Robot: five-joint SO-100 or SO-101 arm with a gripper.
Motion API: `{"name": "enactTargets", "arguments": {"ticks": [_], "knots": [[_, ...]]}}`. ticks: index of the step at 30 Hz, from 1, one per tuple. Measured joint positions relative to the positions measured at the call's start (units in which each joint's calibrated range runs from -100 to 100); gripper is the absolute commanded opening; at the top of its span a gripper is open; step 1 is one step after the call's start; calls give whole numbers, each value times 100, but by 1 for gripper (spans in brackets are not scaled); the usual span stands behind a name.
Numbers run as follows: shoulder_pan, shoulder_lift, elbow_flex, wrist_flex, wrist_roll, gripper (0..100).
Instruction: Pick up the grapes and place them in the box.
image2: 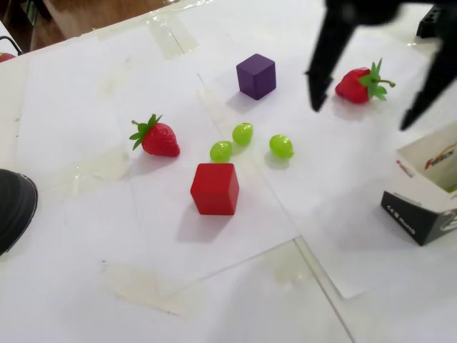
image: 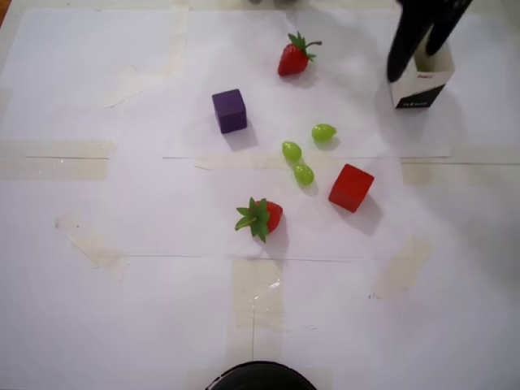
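Observation:
Three light-green grapes lie loose mid-table: one [image: 323, 132] [image2: 281, 146] nearest the box, one [image: 292, 150] [image2: 243, 133] in the middle, one [image: 304, 174] [image2: 221, 151] beside the red cube. The white box [image: 418, 85] [image2: 421, 214] with its black lower corner stands at the right, and a bit of green shows inside its mouth. My gripper [image: 414, 63] [image2: 360, 116] hangs above the table at the box's near side. Its black fingers [image2: 318, 78] are spread wide open with nothing between them. In the overhead view they cover part of the box's mouth.
A purple cube [image: 230, 110] [image2: 256, 76] and a red cube [image: 351, 188] [image2: 215, 189] flank the grapes. One strawberry [image: 294, 57] [image2: 364, 83] lies close to the gripper, another [image: 260, 218] [image2: 157, 138] on the grapes' far side. A black round object [image: 260, 378] [image2: 11, 207] sits at the table edge.

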Motion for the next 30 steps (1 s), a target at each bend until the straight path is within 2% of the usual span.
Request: {"name": "enactTargets", "arguments": {"ticks": [5, 10, 18, 30], "knots": [[906, 0, 570, -269, 303, 26], [1431, 0, 1656, -1281, 542, 26], [1693, 154, 2072, -2119, 679, 24], [1738, 609, 2199, -2743, 718, 21]]}}
